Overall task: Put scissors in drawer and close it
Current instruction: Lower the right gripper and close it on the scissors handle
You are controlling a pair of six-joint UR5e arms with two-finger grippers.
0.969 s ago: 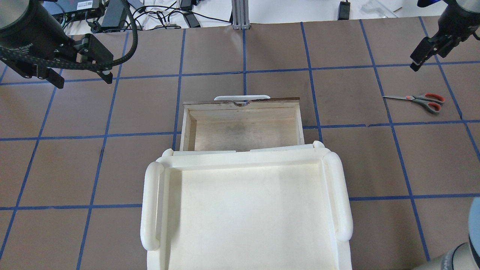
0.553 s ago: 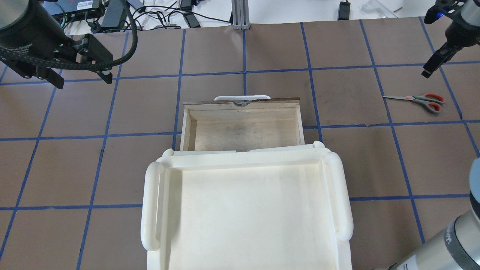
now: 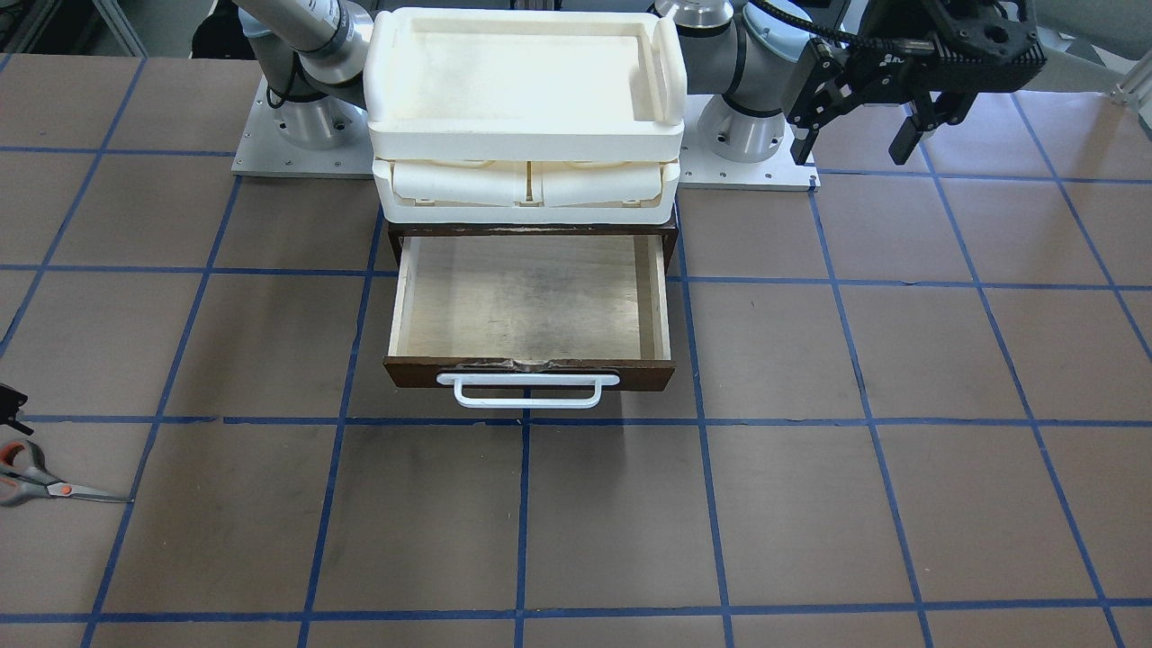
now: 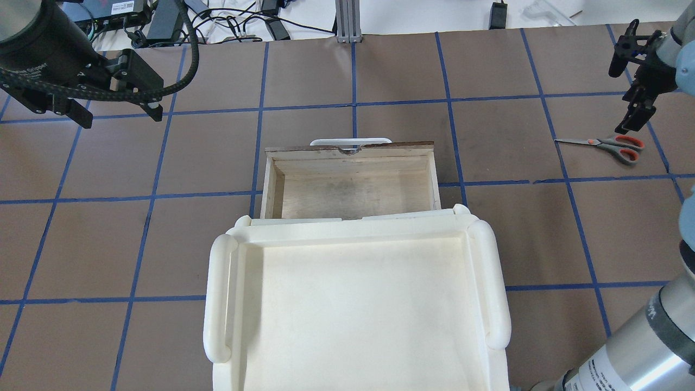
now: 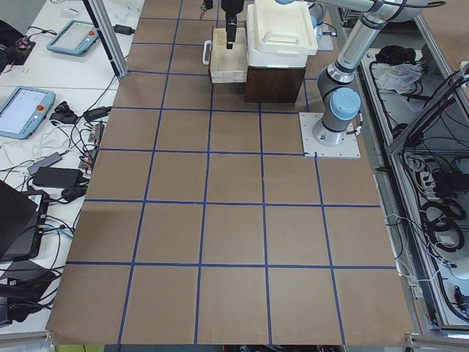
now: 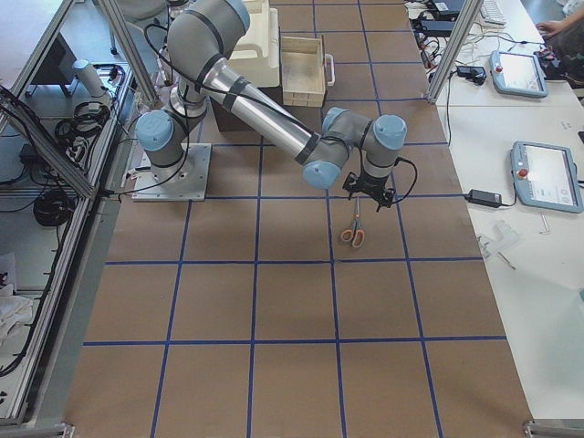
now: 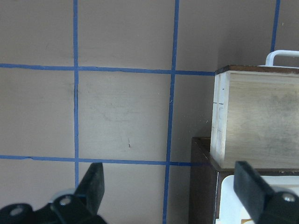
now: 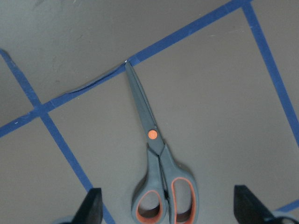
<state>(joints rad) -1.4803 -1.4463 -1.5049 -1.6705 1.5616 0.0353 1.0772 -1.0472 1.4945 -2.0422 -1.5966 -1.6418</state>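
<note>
The scissors (image 4: 608, 144) lie flat on the brown table at the far right, blades pointing toward the drawer; they also show in the right wrist view (image 8: 156, 158) and at the front view's left edge (image 3: 36, 483). My right gripper (image 4: 621, 100) hangs open well above them, its fingers (image 8: 91, 207) on either side of the grey and orange handle loops, apart from them. The dark wooden drawer (image 4: 353, 147) is pulled open and empty, its white handle (image 3: 526, 391) facing away from the robot. My left gripper (image 4: 120, 117) hovers open and empty at the far left.
A cream plastic tray unit (image 4: 217, 304) sits on the dark cabinet (image 7: 203, 177) above the drawer. Cables and electronics (image 4: 163, 16) lie past the table's far edge. Blue tape lines grid the tabletop.
My right gripper has swung round and come toward the robot and down, from beyond the scissors to over their handles. The left arm, scissors and drawer have not moved.
</note>
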